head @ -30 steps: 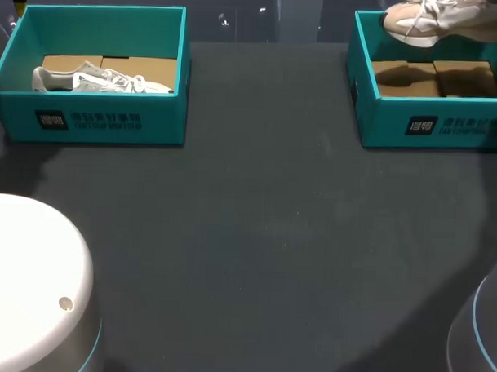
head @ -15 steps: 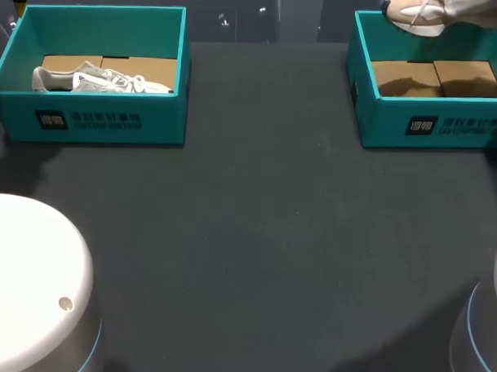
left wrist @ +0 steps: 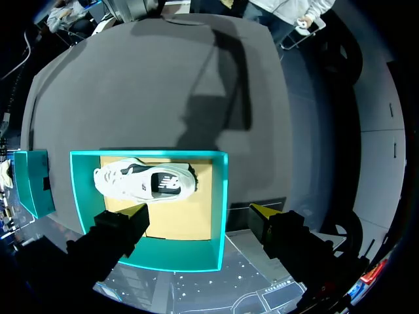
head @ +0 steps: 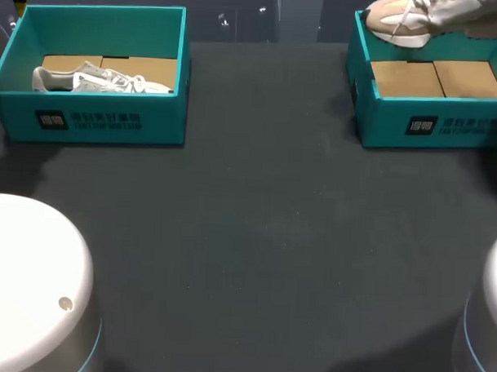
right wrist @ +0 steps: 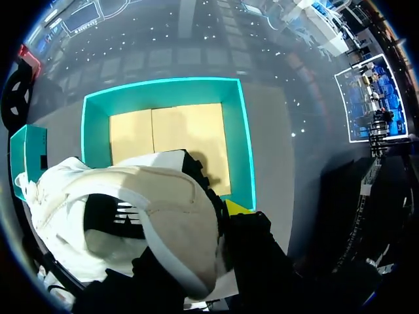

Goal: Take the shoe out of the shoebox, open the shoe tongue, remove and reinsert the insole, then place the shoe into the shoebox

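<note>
A beige and white shoe [head: 414, 16] hangs above the back rim of the right teal shoebox [head: 430, 127], whose cardboard floor is bare. In the right wrist view my right gripper [right wrist: 221, 219] is shut on this shoe [right wrist: 150, 222] at the heel collar. One yellow fingertip [right wrist: 237, 208] shows; the other is hidden by the shoe. The empty shoebox [right wrist: 243, 144] lies below it. A second, white shoe [head: 97, 81] stands upright in the left teal shoebox [head: 95, 123]. My left gripper [left wrist: 200, 212] is open, high above that shoebox [left wrist: 219, 216] and its shoe [left wrist: 144, 182].
Between the two boxes stretches the dark table top [head: 263, 235]. My arms' white bases stand at the near left [head: 33, 285] and near right [head: 489, 325] corners. In the right wrist view the left shoebox [right wrist: 26, 163] shows beside the held shoe.
The held shoe has moved to the left and up. The left arm has kept still.
</note>
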`<state>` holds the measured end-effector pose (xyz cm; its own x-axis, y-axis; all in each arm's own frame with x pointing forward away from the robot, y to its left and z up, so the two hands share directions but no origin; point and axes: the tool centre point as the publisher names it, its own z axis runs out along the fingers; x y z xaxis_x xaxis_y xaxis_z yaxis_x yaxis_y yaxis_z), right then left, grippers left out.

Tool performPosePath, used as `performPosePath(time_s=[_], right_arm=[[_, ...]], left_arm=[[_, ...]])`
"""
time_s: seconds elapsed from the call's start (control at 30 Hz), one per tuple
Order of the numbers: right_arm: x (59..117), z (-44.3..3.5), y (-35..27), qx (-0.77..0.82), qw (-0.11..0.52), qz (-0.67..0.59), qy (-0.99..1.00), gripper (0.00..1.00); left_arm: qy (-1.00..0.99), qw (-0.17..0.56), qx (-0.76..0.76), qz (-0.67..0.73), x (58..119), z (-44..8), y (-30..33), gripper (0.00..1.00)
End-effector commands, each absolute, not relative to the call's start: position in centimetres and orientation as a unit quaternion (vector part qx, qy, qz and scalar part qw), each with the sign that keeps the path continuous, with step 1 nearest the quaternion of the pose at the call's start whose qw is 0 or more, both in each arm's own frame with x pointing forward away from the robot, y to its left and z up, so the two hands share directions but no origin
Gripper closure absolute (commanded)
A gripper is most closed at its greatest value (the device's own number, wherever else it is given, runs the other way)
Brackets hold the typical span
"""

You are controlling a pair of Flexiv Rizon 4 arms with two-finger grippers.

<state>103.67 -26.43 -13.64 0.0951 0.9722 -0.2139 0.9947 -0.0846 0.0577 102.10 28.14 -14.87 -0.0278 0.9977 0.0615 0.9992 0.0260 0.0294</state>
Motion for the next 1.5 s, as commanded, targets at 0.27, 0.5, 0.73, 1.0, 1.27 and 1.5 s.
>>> performPosePath(time_s=[0.27,0.5,0.73,1.0,1.27,1.5], right_arm=[[90.9,-12.2,-17.4,0.726,0.164,-0.01,0.668,1.0],[84.1,-13.0,-12.1,0.732,0.159,-0.008,0.662,1.0],[79.1,-13.8,-8.1,0.737,0.172,-0.015,0.653,1.0],[77.0,-14.9,-5.1,0.747,0.152,-0.026,0.647,1.0],[77.0,-14.9,-5.1,0.747,0.152,-0.026,0.647,1.0],[76.7,-15.3,-4.7,0.745,0.156,-0.027,0.648,1.0]], left_arm=[[-0.716,0.012,-0.697,-0.033,102.0,-14.8,28.2,0.0],[-0.716,0.012,-0.697,-0.033,102.0,-14.8,28.2,0.0],[-0.716,0.012,-0.697,-0.033,102.0,-14.8,28.2,0.0],[-0.716,0.012,-0.697,-0.033,102.0,-14.8,28.2,0.0],[-0.716,0.012,-0.697,-0.033,102.0,-14.8,28.2,0.0],[-0.716,0.012,-0.697,-0.033,102.0,-14.8,28.2,0.0]])
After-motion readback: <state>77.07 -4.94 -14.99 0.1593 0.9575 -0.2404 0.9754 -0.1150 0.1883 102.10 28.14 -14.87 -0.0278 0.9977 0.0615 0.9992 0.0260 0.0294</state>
